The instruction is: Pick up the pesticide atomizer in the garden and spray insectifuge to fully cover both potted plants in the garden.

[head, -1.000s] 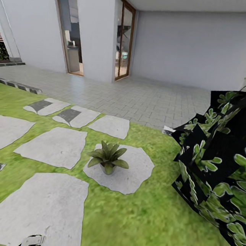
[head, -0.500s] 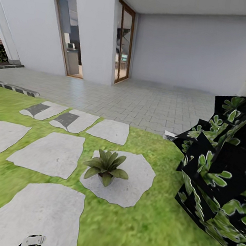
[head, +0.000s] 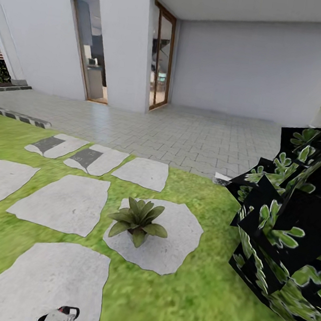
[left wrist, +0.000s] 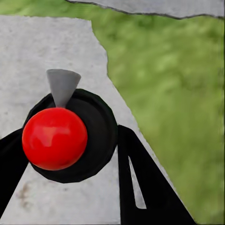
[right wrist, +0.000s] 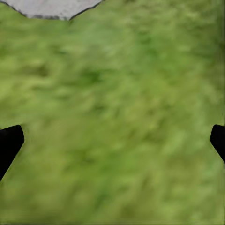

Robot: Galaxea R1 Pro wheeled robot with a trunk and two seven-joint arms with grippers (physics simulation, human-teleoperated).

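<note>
— Where's the atomizer, and which way does it point?

— In the left claw (left wrist: 70, 154). From the left wrist camera the pesticide atomizer (left wrist: 63, 136) is seen end-on: a glossy red ball cap on a round black body, with a grey cone nozzle (left wrist: 62, 86) jutting out sideways from beneath the cap. Its long axis runs straight along the camera's line of sight, down toward a stone slab (left wrist: 42, 56). Two black fingers (left wrist: 140, 187) flank the body, closed against it. In the head view it peeks in at the lower edge (head: 61, 316).

— And the right claw?

— Spread wide — just two black fingertips (right wrist: 9, 143) at the edges of its own view, over blurry lawn (right wrist: 117, 117).

— How many plants?

— One potted plant (head: 138, 220) is visible: a low rosette of pointed green leaves in a small grey pot, upright on a rounded pale slab (head: 170, 242). I count about eight irregular slabs set in the grass, two of them with darker patches.

— Anything else?

— A dark, blocky shrub (head: 287, 231) with green leaf prints at the right, grey tiled paving (head: 194, 129) beyond, and a white house wall with two wood-framed doorways (head: 89, 46).
</note>
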